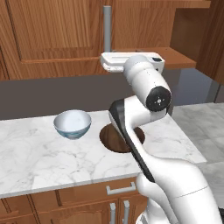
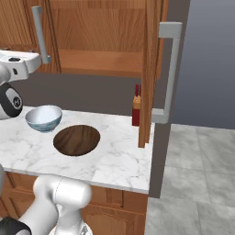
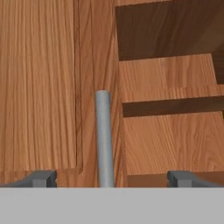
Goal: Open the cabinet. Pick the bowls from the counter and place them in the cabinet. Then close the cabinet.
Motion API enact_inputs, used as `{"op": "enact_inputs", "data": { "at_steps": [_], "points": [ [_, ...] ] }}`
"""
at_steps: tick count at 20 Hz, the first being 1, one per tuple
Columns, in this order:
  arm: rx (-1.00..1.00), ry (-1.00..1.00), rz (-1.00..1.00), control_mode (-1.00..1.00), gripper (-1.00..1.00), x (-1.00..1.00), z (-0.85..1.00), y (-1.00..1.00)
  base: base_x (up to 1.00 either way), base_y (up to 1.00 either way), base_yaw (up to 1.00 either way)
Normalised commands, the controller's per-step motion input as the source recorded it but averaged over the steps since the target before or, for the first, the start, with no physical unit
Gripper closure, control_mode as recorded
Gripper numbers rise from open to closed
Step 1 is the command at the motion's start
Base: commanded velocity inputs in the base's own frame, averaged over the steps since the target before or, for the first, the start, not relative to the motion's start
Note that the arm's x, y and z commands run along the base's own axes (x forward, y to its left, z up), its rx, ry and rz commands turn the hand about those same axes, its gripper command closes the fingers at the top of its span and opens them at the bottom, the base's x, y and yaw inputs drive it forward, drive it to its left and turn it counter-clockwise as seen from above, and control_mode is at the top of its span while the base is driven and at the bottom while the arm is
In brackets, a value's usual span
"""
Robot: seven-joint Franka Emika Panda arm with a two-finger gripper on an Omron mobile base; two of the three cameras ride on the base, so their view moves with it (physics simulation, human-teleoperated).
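End effector [image 3: 112,178] spread wide, empty, facing the grey handle [image 3: 103,135] of the reddish-brown cabinet [image 3: 39,83]; right door open. White bowl [image 1: 72,124] and brown bowl [image 2: 76,139] lie below on marble tabletop [image 1: 52,157].

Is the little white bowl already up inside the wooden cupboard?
No, the small white bowl with the pale blue outside sits on the white marble counter, beside the wide dark brown wooden bowl.

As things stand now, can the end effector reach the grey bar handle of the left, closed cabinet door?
Probably yes. The open end effector faces the grey bar handle of the closed reddish-brown wooden door, the bar still ahead of its fingertips, with nothing between them.
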Motion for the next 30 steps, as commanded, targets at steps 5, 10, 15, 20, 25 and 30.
{"op": "enact_inputs", "data": {
  "at_steps": [5,10,15,20,25,30],
  "points": [
    [0.00,0.00,-0.02,-1.00,-1.00,0.43,0.00,0.02,0.00,0.00,0.00],
    [0.00,0.00,0.00,-1.00,-1.00,0.46,-0.04,0.00,0.00,0.00,0.00],
    [0.00,0.00,0.00,-1.00,-1.00,0.51,-0.15,0.00,0.00,0.00,0.00],
    [0.00,0.00,0.00,-1.00,-1.00,0.56,-0.19,0.00,0.00,0.00,0.00],
    [0.00,0.00,0.00,-1.00,-1.00,0.65,-0.12,0.03,0.00,0.00,0.00],
    [0.00,0.00,0.00,-1.00,-1.00,0.56,-0.12,0.10,0.00,0.00,0.00]
  ]
}}
